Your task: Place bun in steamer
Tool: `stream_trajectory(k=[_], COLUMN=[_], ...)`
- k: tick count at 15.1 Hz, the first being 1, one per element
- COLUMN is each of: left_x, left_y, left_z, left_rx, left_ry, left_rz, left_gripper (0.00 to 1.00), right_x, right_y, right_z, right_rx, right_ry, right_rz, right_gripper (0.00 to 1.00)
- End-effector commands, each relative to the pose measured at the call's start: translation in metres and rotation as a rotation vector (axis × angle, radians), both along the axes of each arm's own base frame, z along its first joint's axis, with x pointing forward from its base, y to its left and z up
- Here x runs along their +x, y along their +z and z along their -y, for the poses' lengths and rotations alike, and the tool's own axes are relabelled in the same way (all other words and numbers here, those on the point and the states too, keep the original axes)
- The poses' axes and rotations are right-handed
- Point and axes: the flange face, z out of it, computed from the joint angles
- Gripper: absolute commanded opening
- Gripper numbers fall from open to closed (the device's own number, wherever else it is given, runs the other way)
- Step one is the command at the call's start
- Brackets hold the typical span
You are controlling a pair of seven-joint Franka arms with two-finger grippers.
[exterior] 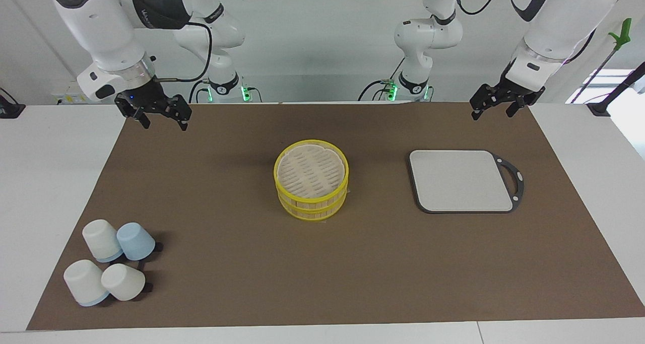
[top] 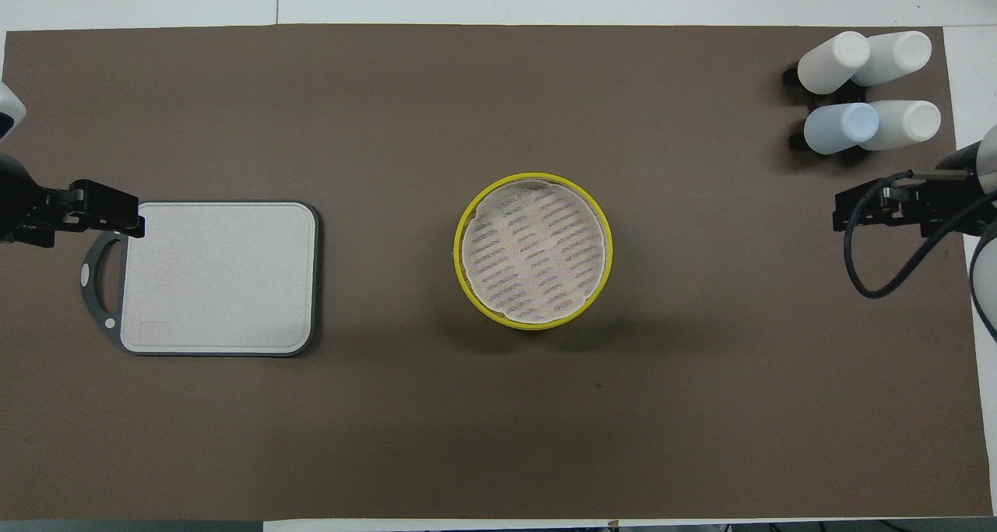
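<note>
1 steamer (exterior: 311,185), lid off. 1 grey board (exterior: 463,181). 4 cups (exterior: 112,267): 3 white, 1 pale blue. 1 brown mat (exterior: 242,263).

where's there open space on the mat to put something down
Bare mat runs between the steamer and the board, and between the steamer and the cups. The strip farther from the robots than the steamer is bare too. It is crowded only at the cups' corner, toward the right arm's end.

a robotics lab: two white arms are mounted at the edge of a white worktop (exterior: 50,183) beside a brown mat (exterior: 322,263), with cables, green base lights and bare pale walls beside them.
</note>
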Motion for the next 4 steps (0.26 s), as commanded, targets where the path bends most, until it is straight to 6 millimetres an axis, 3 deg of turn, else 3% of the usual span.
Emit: stream_trajectory(k=[1,4], left_x=[0.0008,0.0002], left_y=[0.0076,0.0075], left_z=[-0.0014,0.0029], left_rx=[0.001,0.000], left_ry=[-0.007,-0.011], left_rz=[0.010,0.009], left_gripper=[1.00,1.00], right_x=[-0.0058,-0.0051], right_y=[0.0022,0.0027], right_z=[0.0039,0.0047], right_rx=[0.008,0.008], right_ry=[0.015,0.014], right_rz=[-0.002,0.004], right_gripper=[1.00,1.00])
